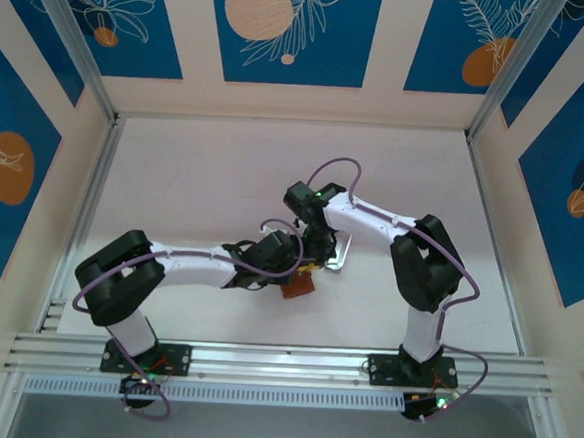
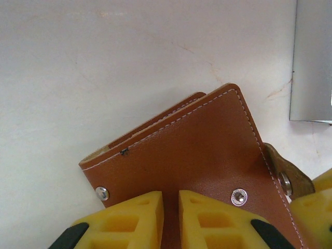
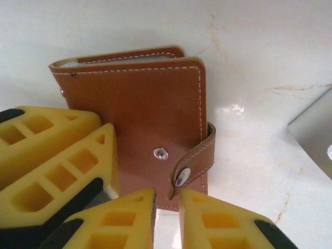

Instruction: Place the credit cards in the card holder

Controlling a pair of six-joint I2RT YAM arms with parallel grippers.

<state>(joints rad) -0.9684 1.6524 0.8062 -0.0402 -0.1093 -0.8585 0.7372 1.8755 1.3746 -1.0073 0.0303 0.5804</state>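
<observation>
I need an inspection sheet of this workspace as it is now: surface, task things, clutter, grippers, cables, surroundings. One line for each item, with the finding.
surface: white table with faint brownish veins; no spill seen.
job's things: brown card holder lies flat and folded, its strap unsnapped; pale layers show at its open edge, cards or not I cannot tell.
clutter: silvery-grey piece beside the holder, apart from it.
grippers: left gripper and right gripper both at the holder's edges, each with a narrow gap between its fingers; grip cannot be told.
cables: purple cables loop along both arms, above the table.
surroundings: cream walls with blue leaf panels; aluminium rail at the near edge.
</observation>
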